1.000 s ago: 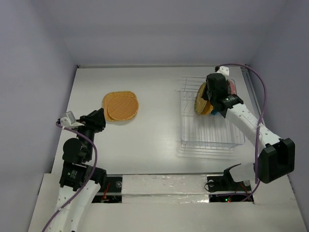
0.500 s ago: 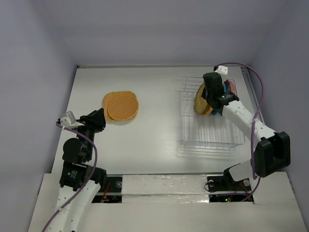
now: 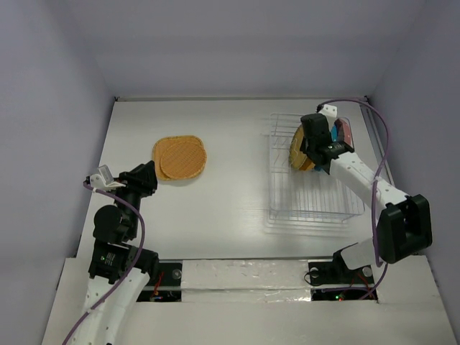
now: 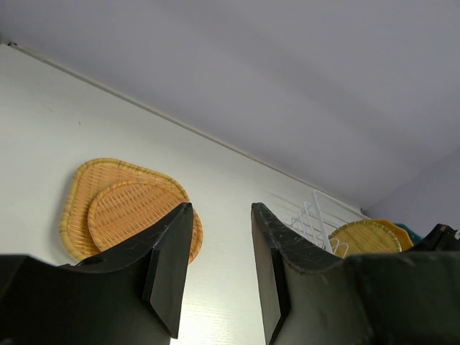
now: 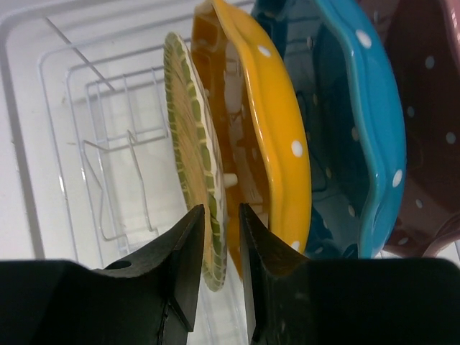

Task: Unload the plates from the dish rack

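The clear dish rack [image 3: 309,205] stands at the right. Its far end holds upright plates: a yellowish woven round plate [image 5: 188,129], a dotted yellow-orange plate [image 5: 277,122], a dotted blue plate [image 5: 359,129] and a dotted pink plate [image 5: 424,108]. My right gripper [image 5: 222,208] straddles the woven plate's rim, one finger on each face, closed narrowly on it; the gripper also shows in the top view [image 3: 307,147]. Two orange-tan woven plates [image 3: 180,157] lie stacked on the table at left. My left gripper [image 4: 221,206] is open and empty, near them.
The white table [image 3: 230,187] is walled at the back and both sides. The near half of the rack is bare wire ribs [image 5: 108,144]. The rack and woven plate also show far off in the left wrist view [image 4: 363,237].
My right gripper has moved a little left onto the woven round plate in the rack. The left arm has not moved.
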You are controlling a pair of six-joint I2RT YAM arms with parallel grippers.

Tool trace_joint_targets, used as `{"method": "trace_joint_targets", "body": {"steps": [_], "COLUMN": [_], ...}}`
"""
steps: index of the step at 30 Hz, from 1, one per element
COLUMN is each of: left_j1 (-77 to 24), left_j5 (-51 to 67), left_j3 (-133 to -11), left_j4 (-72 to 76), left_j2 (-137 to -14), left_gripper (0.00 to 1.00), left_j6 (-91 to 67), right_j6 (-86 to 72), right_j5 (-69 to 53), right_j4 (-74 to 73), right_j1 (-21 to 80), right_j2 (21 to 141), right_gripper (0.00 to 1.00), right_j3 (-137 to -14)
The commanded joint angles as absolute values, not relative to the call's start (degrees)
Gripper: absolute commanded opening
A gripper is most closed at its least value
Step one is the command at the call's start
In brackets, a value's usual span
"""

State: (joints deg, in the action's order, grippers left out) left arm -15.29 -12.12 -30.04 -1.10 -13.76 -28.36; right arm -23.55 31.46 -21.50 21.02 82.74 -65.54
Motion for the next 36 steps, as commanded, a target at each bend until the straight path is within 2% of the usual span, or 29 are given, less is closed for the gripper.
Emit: {"method": "trace_joint_targets", "body": {"steps": [1,8,9,12,18,26,31,36], "left_j1": [-15.0,-15.0,-15.0,-15.0,-15.0,-15.0,-15.0,-15.0], "left_j5": [-11.9,-11.9,-11.9,-11.9,-11.9,-11.9,-11.9,-11.9], "left_j3": [-30.2,-30.2,-30.2,-30.1,-30.1,-30.0,-29.9,-30.0], "left_j4": [1.8,2.0,2.0,2.2,2.5,2.5,2.5,2.5], "left_j2": [-14.7,-14.9,-14.9,-14.9,-15.0,-15.1,-14.7,-14.8], "left_gripper": [0.35,0.35,0.35,0.35,0.35,0.35,0.35,0.35], "left_j6": [-28.2,-28.2,-28.2,-28.3,-28.3,-28.4,-28.4,-28.3], "right_j6": [-23.4,-22.0,-21.8,-19.8,-15.7,-13.9,-18.4,-29.1], "right_j5": [32.1,34.5,35.2,36.7,38.0,38.4,27.9,12.9], "right_j4": [-19.7,-19.4,-19.4,-19.1,-21.1,-22.3,-17.4,-5.6], "right_j1": [20.7,20.7,20.7,20.7,20.7,23.6,26.8,31.5], "right_j2": [81.5,87.7,88.0,86.6,82.5,77.4,73.1,78.1], "right_gripper": [0.32,0.28,0.22,0.10,0.00,0.00,0.00,0.00], "right_j3": [-64.2,-67.0,-67.3,-68.4,-72.4,-78.3,-78.5,-76.3]}}
